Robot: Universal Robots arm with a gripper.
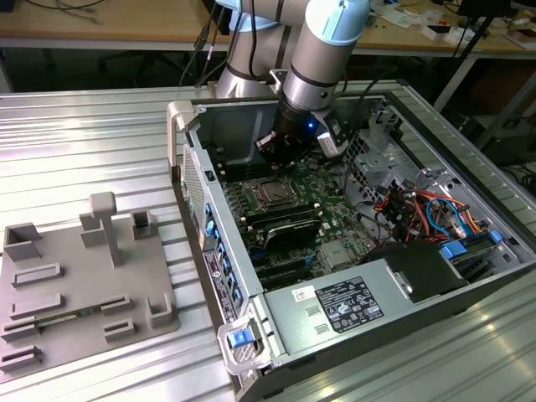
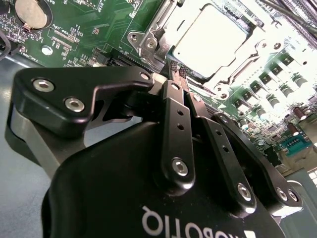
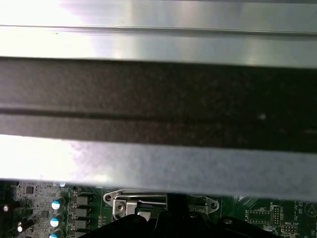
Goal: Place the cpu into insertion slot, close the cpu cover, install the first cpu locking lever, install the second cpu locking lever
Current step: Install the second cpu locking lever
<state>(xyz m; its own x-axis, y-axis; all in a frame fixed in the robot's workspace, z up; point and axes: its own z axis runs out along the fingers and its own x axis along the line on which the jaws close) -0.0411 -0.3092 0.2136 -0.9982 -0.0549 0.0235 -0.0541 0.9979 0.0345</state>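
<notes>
The cpu [image 2: 210,39], with its pale silver top, lies inside the insertion slot [image 1: 270,194] on the green motherboard. The silvery cpu cover [image 2: 250,54] lies flat around it, framing the chip through its window. My gripper [image 2: 177,70] hangs just beside one edge of the socket frame, its two black fingers [image 2: 174,106] pressed together at the tips. I cannot tell whether a thin lever wire sits between them. In the exterior view the gripper [image 1: 280,151] is inside the open computer case, just behind the socket.
Long black memory slots [image 1: 280,219] run next to the socket. Coloured cables [image 1: 419,209] and a drive cage fill the exterior view's right side of the case. The power supply [image 1: 352,301] sits at the front. A grey fixture plate [image 1: 79,285] lies on the exterior view's left. The case wall [image 3: 158,104] is close.
</notes>
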